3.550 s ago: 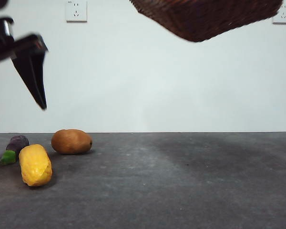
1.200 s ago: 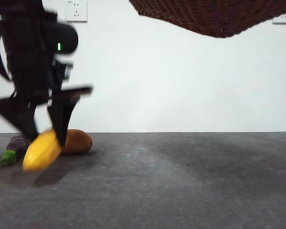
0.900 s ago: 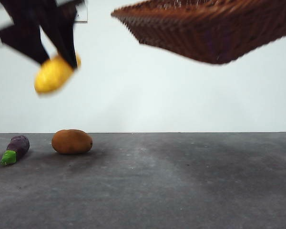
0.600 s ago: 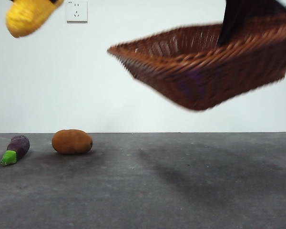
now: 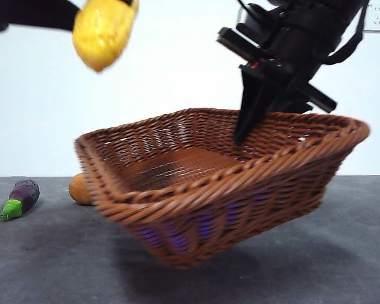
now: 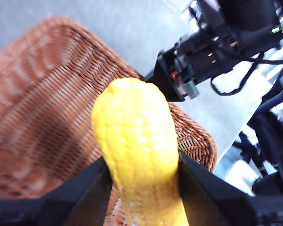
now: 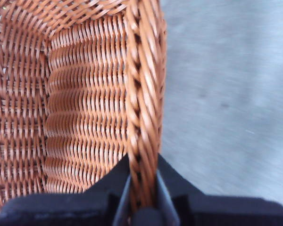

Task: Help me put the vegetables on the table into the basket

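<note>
My left gripper [image 6: 141, 174] is shut on the bumpy yellow corn [image 6: 134, 141], which hangs high at the upper left of the front view as corn [image 5: 103, 31], above the basket's near end. My right gripper [image 7: 142, 186] is shut on the braided rim of the reddish-brown wicker basket [image 7: 85, 94] and holds the basket [image 5: 221, 183] tilted just above the table [image 5: 342, 253]. The right gripper [image 5: 256, 114] comes down from the upper right. The brown potato [image 5: 79, 189] peeks out behind the basket's left corner. The purple eggplant [image 5: 20, 197] with its green cap lies at the far left.
A white wall with sockets stands behind the table. The other arm's dark body and cables [image 6: 226, 42] show beyond the basket in the left wrist view.
The basket has come down and to the left, from high up to just above the table. The corn, lifted off the table, has moved right toward the basket.
</note>
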